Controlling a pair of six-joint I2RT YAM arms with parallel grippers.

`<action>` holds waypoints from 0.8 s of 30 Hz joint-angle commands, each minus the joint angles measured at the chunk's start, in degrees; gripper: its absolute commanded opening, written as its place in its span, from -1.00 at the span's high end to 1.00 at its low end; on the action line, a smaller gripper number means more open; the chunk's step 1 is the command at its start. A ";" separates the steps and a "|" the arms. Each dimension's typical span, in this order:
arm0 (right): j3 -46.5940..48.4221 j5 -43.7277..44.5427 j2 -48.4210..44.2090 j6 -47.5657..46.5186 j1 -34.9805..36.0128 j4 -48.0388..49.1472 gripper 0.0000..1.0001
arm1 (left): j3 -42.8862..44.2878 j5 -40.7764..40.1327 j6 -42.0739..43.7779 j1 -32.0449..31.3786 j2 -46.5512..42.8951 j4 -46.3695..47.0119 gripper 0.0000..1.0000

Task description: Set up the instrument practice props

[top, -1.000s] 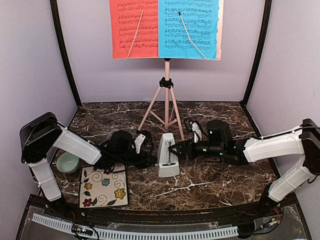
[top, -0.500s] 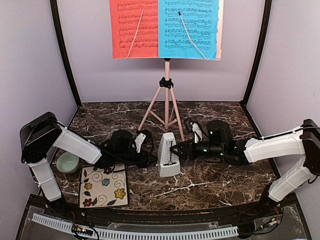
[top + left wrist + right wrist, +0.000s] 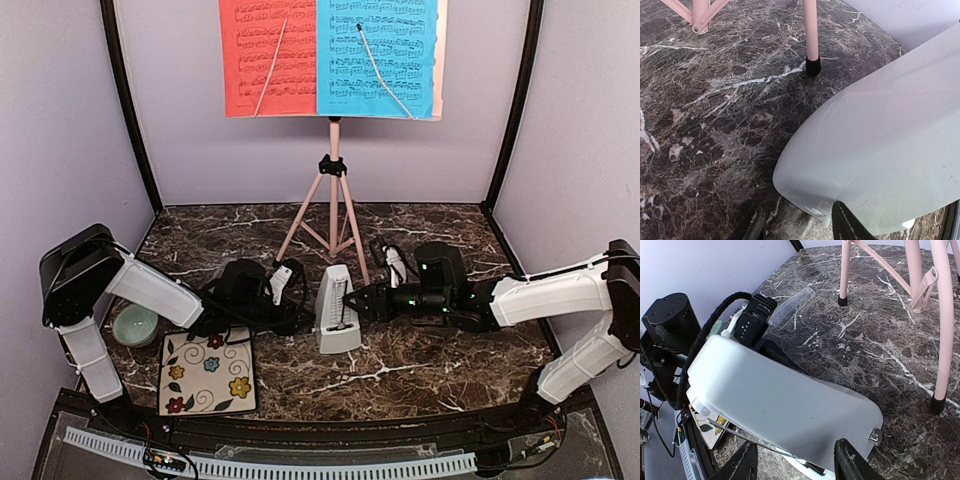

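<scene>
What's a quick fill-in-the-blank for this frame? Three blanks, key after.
1. On the music stand, the red sheet sits to the ____ of the blue sheet in the top view.
2. The metronome stands ____ the two arms' jaws.
3. The green bowl sits beside the floral tile, nearest the ____ arm.
Missing words: left; between; left.

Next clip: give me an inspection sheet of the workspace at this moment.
Surface: dark marble table, white veining.
Job's things: pink music stand upright at the back, red sheet and blue sheet on it; white metronome upright mid-table.
Clutter: green bowl and floral tile, near left.
Grippers: left gripper and right gripper open, flanking the metronome.
Cables: black cable looped at the left wrist.
Surroundings: lilac walls, black frame posts.
</scene>
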 commanded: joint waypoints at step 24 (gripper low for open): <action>5.54 12.58 -3.05 -1.89 6.51 -6.48 -0.97 | 1.14 -0.63 0.50 -0.34 -1.60 -1.09 0.01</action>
